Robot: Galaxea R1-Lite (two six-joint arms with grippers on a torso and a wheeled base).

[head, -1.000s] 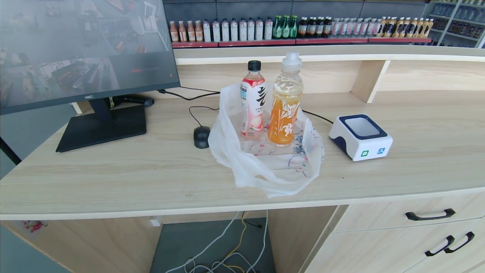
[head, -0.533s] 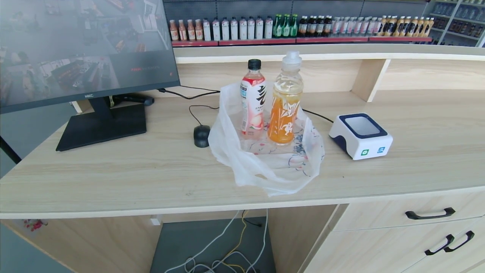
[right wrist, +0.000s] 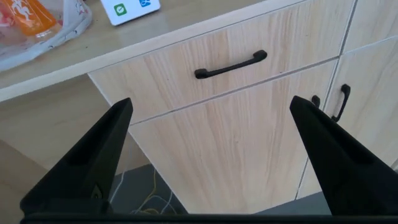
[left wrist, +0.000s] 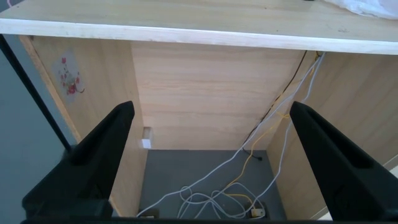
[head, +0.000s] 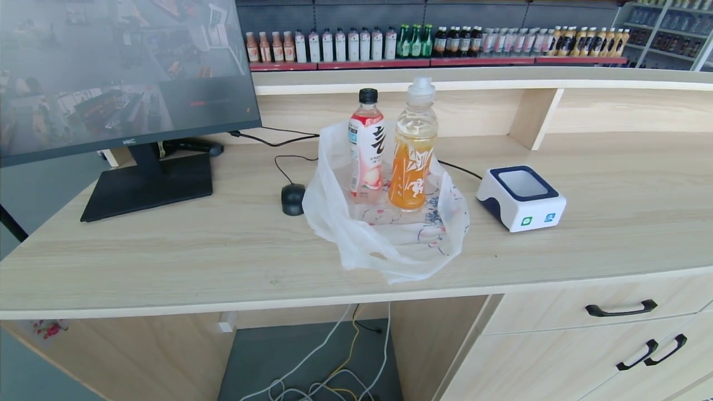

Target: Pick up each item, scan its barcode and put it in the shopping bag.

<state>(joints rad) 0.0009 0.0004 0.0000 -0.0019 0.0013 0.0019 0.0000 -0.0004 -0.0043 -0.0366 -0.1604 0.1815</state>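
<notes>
Head view. Shopping bag (head: 390,239) slumped open at mid-counter (head: 167,250). Upright inside it, side by side: pink-label bottle (head: 366,153) and orange drink bottle (head: 411,161). Barcode scanner (head: 521,197) just to the robot's right of the bag, apart from it. Mouse (head: 293,199) near the bag's other side, monitor (head: 122,72) beyond that.

Left wrist view. Left gripper (left wrist: 211,109) below counter level, jaws spread wide, facing the open bay with loose cables (left wrist: 236,180). Corner of the bag (left wrist: 373,5) up on the counter top, well above and apart from the jaws.

Right wrist view. Right gripper (right wrist: 211,102) also low, jaws spread wide, facing a drawer front and its black drawer handle (right wrist: 230,64). Bag (right wrist: 62,31), orange drink bottle (right wrist: 25,15) and scanner (right wrist: 130,9) up on the counter, well clear of the jaws.
</notes>
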